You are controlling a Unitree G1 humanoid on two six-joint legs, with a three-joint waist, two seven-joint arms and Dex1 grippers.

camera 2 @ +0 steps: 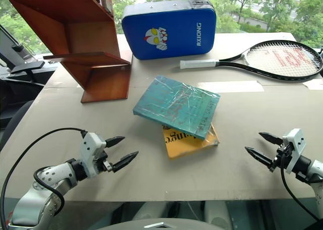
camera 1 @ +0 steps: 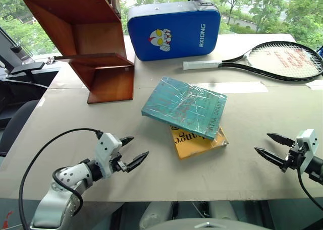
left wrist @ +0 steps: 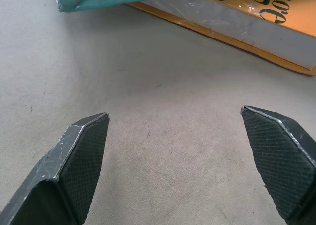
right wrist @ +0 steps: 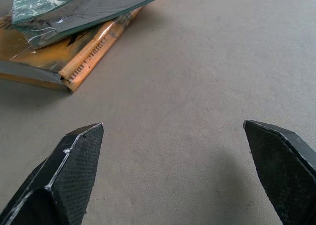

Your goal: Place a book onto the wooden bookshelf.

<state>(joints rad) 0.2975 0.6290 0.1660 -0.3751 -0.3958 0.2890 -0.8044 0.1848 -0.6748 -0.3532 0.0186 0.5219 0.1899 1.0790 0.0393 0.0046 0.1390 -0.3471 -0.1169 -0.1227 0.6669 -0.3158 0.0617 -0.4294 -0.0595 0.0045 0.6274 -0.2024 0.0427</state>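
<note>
Near the middle of the tabletop (camera 1: 75, 114) lies the book (camera 1: 184, 106), teal-green in shiny clear wrap, resting aslant on a smaller yellow-orange book (camera 1: 194, 143) so that one edge is propped up off the surface. Well apart from the book on either side, the left pincer (camera 1: 132, 152) and the right pincer (camera 1: 268, 147) hover low with their jaws spread wide, grasping nothing. Behind the book and toward the robot's left stands the wooden bookshelf (camera 1: 91, 43); its lower boards look bare from here, and its upper part runs out of view. A blue padded case (camera 1: 174, 31) and a racket (camera 1: 272, 61) sit beyond the book, clear of the likely path. The step in hand looks like the approach: it would go best if each pincer closes in on an opposite edge of the book, using the raised side to get a finger under, since the slick wrap may slip and the yellow-orange book beneath could be dragged along.
</note>
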